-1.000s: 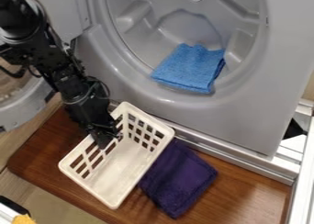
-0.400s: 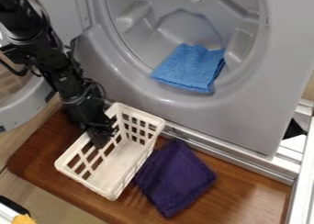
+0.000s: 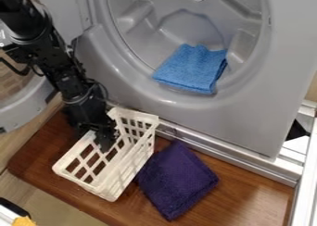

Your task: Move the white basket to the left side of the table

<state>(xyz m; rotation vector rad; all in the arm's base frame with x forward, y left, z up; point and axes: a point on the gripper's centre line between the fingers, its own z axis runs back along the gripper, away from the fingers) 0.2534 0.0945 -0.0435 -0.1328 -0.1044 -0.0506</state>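
The basket (image 3: pixel 116 172) at my jaws looks like smooth, pale plastic with a soft sheen. I see the table (image 3: pixel 226 192) as brown wood, glossy and grained. The purple cloth (image 3: pixel 176 179) looks matt and rough-napped, the blue cloth (image 3: pixel 192 68) fuzzy and matt. Beyond me, the washer front (image 3: pixel 229 123) is smooth grey with a satin finish, its rail (image 3: pixel 241 167) shiny like metal.

Looked like a white basket (image 3: pixel 127 164) with long sides and lots of holes. Sat tilted on the brown table (image 3: pixel 244 185), open top up, toward the left, just beside the purple cloth (image 3: pixel 178 179).
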